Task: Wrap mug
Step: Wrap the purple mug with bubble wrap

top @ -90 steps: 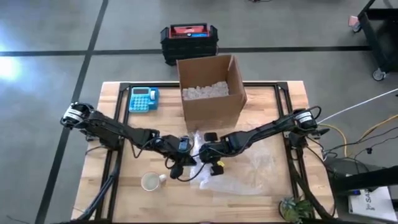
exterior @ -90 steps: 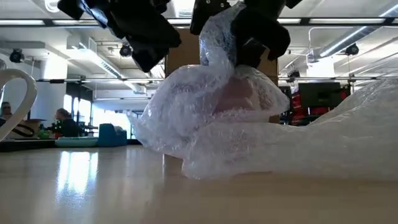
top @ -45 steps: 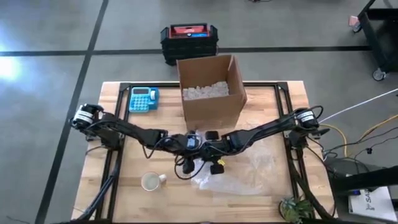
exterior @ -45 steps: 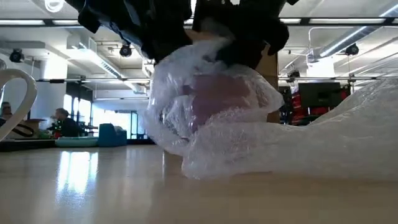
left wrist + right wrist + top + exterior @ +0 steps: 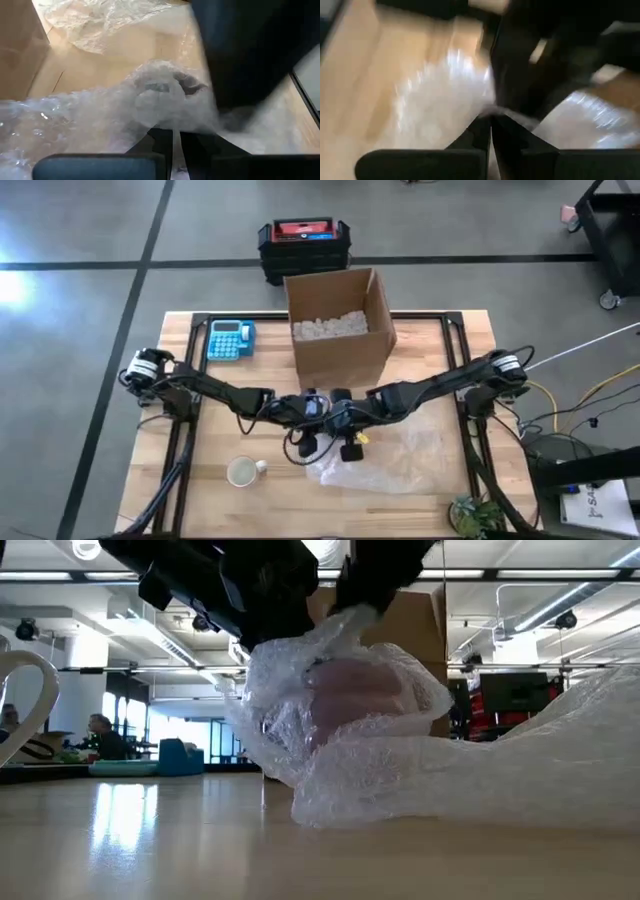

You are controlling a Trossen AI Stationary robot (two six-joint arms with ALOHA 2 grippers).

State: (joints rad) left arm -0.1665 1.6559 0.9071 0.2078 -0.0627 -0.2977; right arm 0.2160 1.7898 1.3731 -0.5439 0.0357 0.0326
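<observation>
Both arms are closing in over the bundle compared with a second ago: the left one is reaching further across the surface (image 5: pixel 190 480), and the wrap, which was being lifted in a peak, is now being pressed down around the lump.

Going largest to smallest: the cardboard box (image 5: pixel 338 323) is standing at the far edge, with the bubble wrap (image 5: pixel 385 460) spreading in front of it, soft, light and slippery, so it is likely to spring open unless pinched at a gathered fold. A pinkish shape inside the mound (image 5: pixel 350 700) is probably the mug being wrapped, hard and breakable under the padding. A second, bare mug (image 5: pixel 241 472) is sitting apart, near the front.

The left pincer (image 5: pixel 176 142) is showing fingers nearly together, nipping the film. The right pincer (image 5: pixel 490 131) is likewise almost closed on a thin fold of wrap.
</observation>
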